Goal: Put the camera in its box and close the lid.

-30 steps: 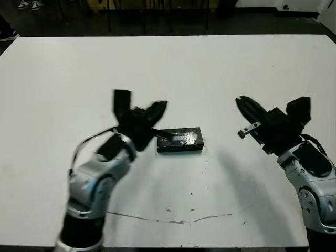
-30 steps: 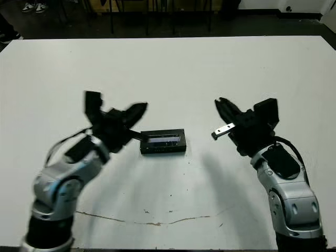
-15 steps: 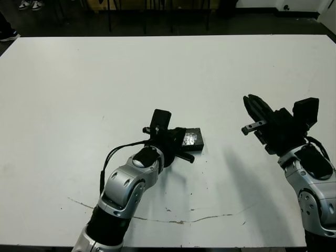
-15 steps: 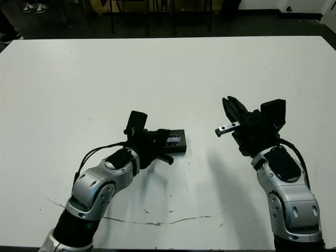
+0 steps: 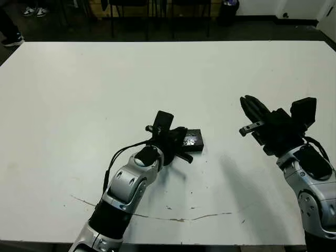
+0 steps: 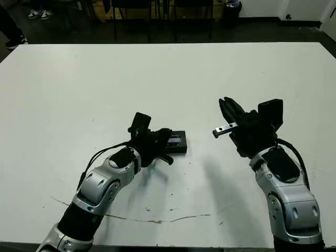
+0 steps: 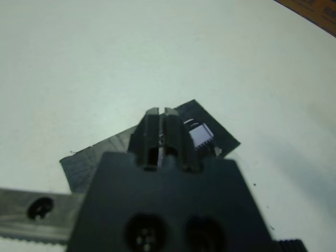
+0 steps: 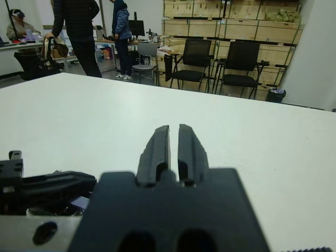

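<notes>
The left claw (image 5: 177, 143) hides most of the lid (image 5: 194, 140).

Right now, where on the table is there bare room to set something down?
The table is bare across its far half and whole left side, also between the lid and the right gripper. It is crowded only at the centre, where the left gripper rests on the lid.

The two head views look forward and down on the white tabletop (image 5: 168, 73) from above, side by side, so both catch the whole scene, just slightly offset. The left wrist view sits right over the lid (image 7: 205, 137), super close, facing down. The right wrist view looks level across the tabletop toward chairs (image 8: 194, 63) and people (image 8: 79, 31).
</notes>
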You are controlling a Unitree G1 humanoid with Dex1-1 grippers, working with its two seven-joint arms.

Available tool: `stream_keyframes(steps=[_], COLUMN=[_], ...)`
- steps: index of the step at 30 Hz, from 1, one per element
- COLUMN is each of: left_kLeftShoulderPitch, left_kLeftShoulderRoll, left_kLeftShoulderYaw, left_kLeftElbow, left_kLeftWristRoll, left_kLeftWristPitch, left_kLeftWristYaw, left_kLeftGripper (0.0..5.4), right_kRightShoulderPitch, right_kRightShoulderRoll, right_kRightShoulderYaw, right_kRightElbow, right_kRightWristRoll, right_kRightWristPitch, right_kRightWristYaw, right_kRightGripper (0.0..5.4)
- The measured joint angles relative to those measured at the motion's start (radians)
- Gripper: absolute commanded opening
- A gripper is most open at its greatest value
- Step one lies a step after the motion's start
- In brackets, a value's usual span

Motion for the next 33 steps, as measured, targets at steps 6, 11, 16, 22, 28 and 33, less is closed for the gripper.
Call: stream_keyframes(steps=[6,11,16,22,28,33], left_kLeftShoulderPitch=[0.122,0.156,0.144,0.137,0.163,0.183], left_kLeftShoulderRoll=[0.092,0.144,0.199,0.283,0.248,0.192], left_kLeftShoulderYaw=[0.089,0.274,0.443,0.592,0.574,0.536], left_kLeftElbow=[-0.211,-0.375,-0.416,-0.360,-0.215,-0.130], left_kLeftWristRoll=[-0.035,-0.124,-0.151,-0.183,-0.060,-0.026], left_kLeftWristPitch=[-0.015,-0.046,-0.124,-0.215,-0.465,-0.579], left_kLeftWristYaw=[-0.067,-0.094,-0.079,-0.097,-0.037,-0.011], left_kLeftGripper=[0.02,0.02,0.02,0.02,0.02,0.02], right_kRightShoulderPitch=[0.012,0.016,0.015,-0.002,-0.003,-0.003], right_kRightShoulderRoll=[0.004,0.030,0.065,0.111,0.140,0.171], right_kRightShoulderYaw=[0.005,0.021,0.021,0.016,0.033,0.045], right_kRightElbow=[-0.002,-0.002,-0.002,0.018,0.084,0.138], right_kRightWristRoll=[-0.001,-0.016,-0.047,-0.083,-0.196,-0.246], right_kRightWristPitch=[-0.008,-0.040,-0.038,-0.041,-0.142,-0.207], right_kRightWristYaw=[0.009,-0.003,-0.071,-0.148,-0.209,-0.239], right_kRightGripper=[0.00,0.00,0.00,0.00,0.00,0.00])
